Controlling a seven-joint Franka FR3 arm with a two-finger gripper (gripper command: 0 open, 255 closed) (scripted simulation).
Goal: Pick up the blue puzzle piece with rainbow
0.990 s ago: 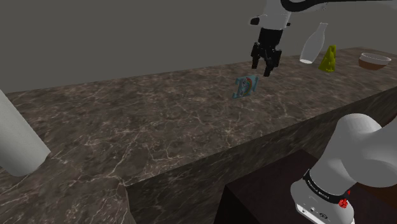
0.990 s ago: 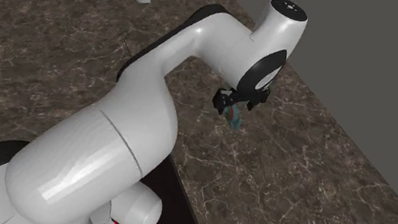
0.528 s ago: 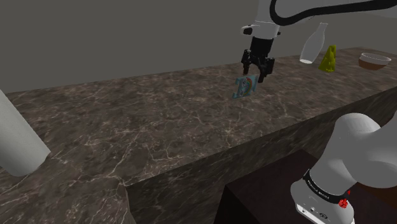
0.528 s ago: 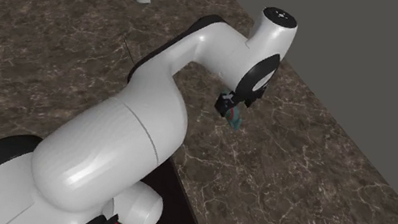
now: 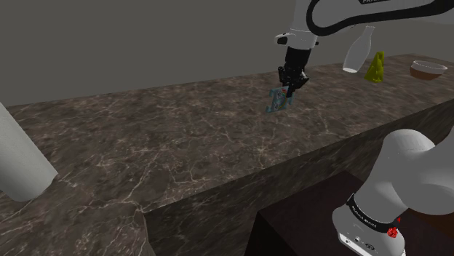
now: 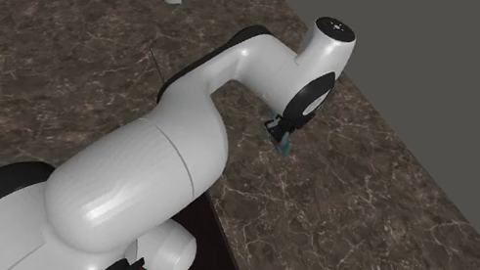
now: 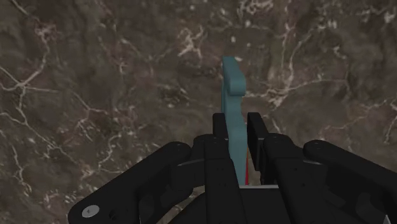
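Shoulder view, left to right: white cylinder (image 5: 20,161) at the far left edge, standing upright at the near end of the dark marble counter (image 5: 182,142). Right of the counter's middle, the piece (image 5: 276,100) stands on edge on the marble, teal-blue with coloured print on its face. The gripper (image 5: 290,92) comes straight down onto the piece's top, with the white arm entering from the upper right. Further right, along the counter's far end: pale bottle (image 5: 356,51), yellow-green figure (image 5: 375,67) just beside it, and a bowl (image 5: 428,70) near the edge. Stand at lower right. Second exterior view: the arm arches over the counter, and the piece shows as a teal sliver under the hand. Wrist view: the piece is edge-on between the black fingers (image 7: 219,127), its knobbed end sticking out past the tips and a thin red strip of its face showing at the other finger. The fingers are drawn in nearly to the piece's thickness, one beside each face, not yet clasping it. The piece's lower edge looks to rest on the marble.
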